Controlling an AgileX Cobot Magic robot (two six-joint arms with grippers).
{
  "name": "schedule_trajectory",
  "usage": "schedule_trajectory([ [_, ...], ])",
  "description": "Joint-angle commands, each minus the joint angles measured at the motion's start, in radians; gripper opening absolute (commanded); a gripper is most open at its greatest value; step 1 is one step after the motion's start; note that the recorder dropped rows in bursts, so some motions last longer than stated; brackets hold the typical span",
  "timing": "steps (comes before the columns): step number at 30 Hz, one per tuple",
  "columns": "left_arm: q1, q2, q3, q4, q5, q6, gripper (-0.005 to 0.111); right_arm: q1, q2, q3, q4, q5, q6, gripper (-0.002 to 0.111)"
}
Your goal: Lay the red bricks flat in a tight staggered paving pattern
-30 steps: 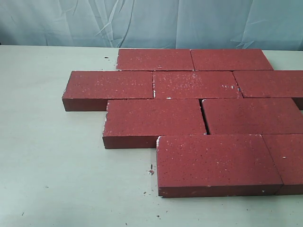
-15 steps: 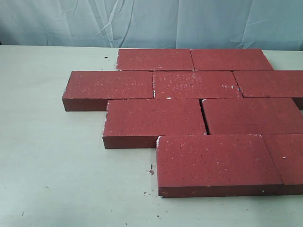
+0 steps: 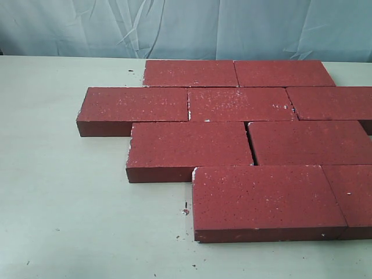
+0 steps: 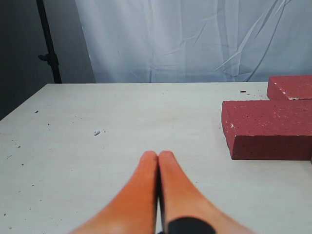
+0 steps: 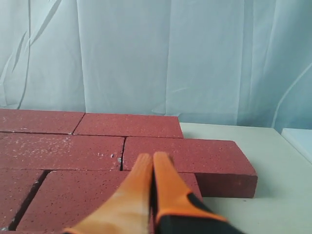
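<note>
Several red bricks (image 3: 244, 139) lie flat in four staggered rows on the pale table (image 3: 64, 197); a thin dark gap (image 3: 250, 145) shows between two bricks in the third row. No gripper appears in the exterior view. My left gripper (image 4: 158, 156) is shut with nothing in it, over bare table, beside the pattern's end brick (image 4: 268, 127). My right gripper (image 5: 153, 158) is shut and empty above the bricks (image 5: 63, 151), near the end brick (image 5: 195, 153) that juts toward the table's side.
A pale blue cloth (image 3: 186, 26) hangs behind the table. Small crumbs (image 3: 185, 211) lie on the table in front of the bricks. A black stand (image 4: 48, 41) rises beyond the table's far corner in the left wrist view.
</note>
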State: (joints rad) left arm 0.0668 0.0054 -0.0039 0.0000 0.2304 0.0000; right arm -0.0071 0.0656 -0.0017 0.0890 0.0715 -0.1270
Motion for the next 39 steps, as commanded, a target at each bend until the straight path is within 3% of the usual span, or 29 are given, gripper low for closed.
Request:
schedule_trajectory([
  [1,0.001,-0.005,0.004,0.0,0.001,0.0,0.0,-0.005,-0.007,0.002,0.0,0.0,0.001,-0.001],
  [9,0.001,-0.005,0.004,0.0,0.001,0.0,0.0,-0.005,-0.015,0.002,-0.053,-0.001,0.044,-0.001],
  [13,0.001,-0.005,0.004,0.0,0.001,0.0,0.0,-0.005,-0.066,0.002,-0.123,0.077,0.142,-0.001],
  [21,0.001,-0.005,0.004,0.0,0.001,0.0,0.0,-0.005,-0.066,0.002,-0.132,0.214,0.149,-0.001],
  [39,0.001,-0.005,0.004,0.0,0.001,0.0,0.0,-0.005,-0.066,0.002,-0.112,0.234,0.142,-0.001],
])
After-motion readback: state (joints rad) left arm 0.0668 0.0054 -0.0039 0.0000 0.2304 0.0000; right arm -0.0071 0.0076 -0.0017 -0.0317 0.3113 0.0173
